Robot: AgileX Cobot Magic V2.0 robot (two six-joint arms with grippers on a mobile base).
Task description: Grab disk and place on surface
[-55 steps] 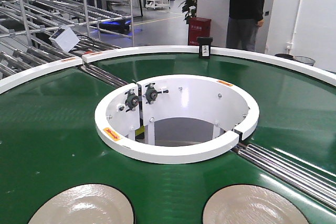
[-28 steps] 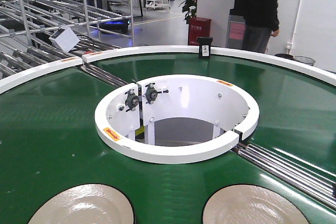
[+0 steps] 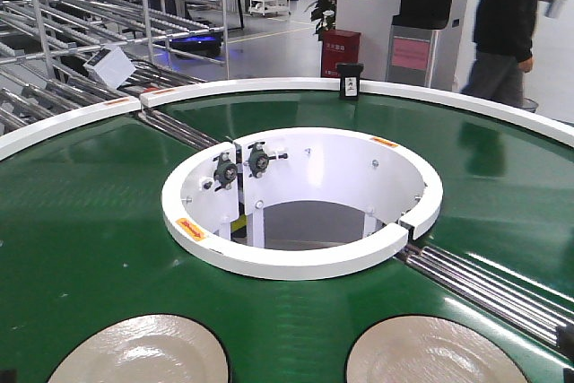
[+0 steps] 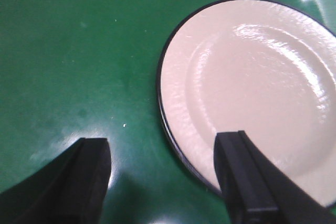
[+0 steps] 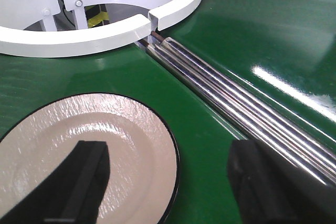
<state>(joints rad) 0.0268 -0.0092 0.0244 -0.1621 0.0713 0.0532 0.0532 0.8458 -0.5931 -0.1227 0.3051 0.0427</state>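
Bright overhead light glares off the disk [image 4: 252, 93] and green belt [image 5: 283, 85]; left-wrist view soft.

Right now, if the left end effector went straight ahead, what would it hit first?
Likely the plate, at its left rim: the open left end effector straddles that rim, with one finger over the belt. Depth is unclear.

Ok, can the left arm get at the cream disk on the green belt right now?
Probably yes. The left gripper is open over the rim of the disk, with one finger over it and the other over the green belt. Nothing lies between gripper and disk.
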